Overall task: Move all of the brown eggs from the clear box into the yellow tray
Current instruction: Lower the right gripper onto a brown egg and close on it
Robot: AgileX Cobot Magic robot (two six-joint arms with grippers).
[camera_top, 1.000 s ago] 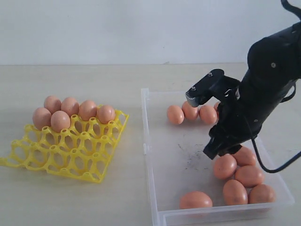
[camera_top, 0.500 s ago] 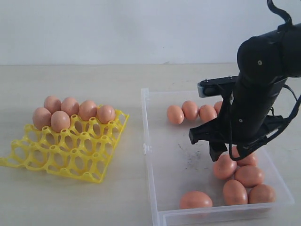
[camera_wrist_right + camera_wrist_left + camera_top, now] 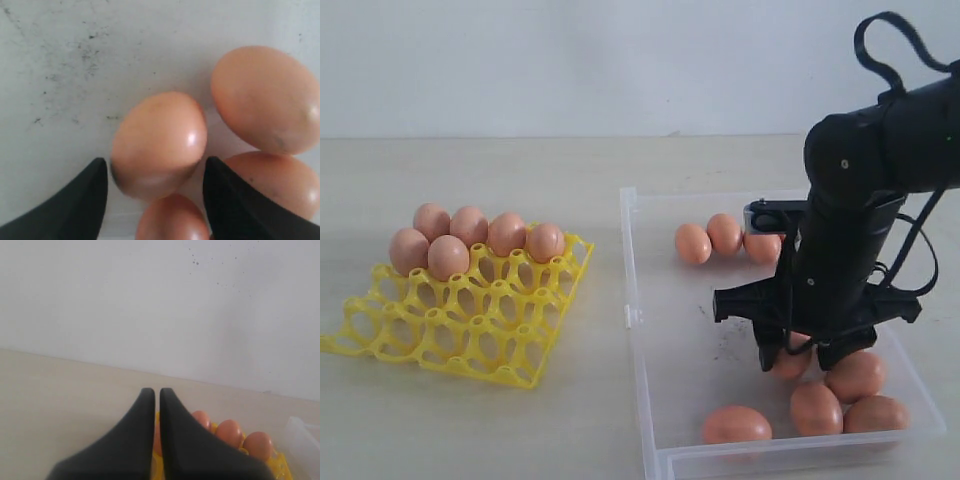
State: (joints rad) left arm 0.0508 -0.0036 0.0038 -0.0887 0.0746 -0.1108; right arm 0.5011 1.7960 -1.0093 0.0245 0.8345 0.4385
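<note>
At the near end of the clear box [image 3: 720, 460], four brown eggs [image 3: 817, 408] lie in full view on the floor, one of them [image 3: 736, 424] apart from the others. Directly behind this cluster, the right gripper [image 3: 802, 355] points down into the box. Its jaws stand wide apart and straddle one further egg [image 3: 160, 142], which rests on the box floor beside three neighbours. One finger sits close on each side of this egg. Contact between the pads and the shell cannot be confirmed, and the egg is not lifted. Dark scuff marks [image 3: 65, 65] cover the floor next to it. At the far end of the box, four more eggs [image 3: 693, 243] lie in a row, the last hidden behind the arm. The yellow tray [image 3: 470, 335] sits on the table [image 3: 520, 430] to the left of the box, well apart from it. It holds six eggs [image 3: 507, 233]: four fill its far row, and two occupy the next row at the left end. The left gripper [image 3: 156, 390] is closed, jaws nearly together, with nothing held. It hangs near the tray, out of the exterior view. A plain wall [image 3: 570, 60] stands behind the table.
</note>
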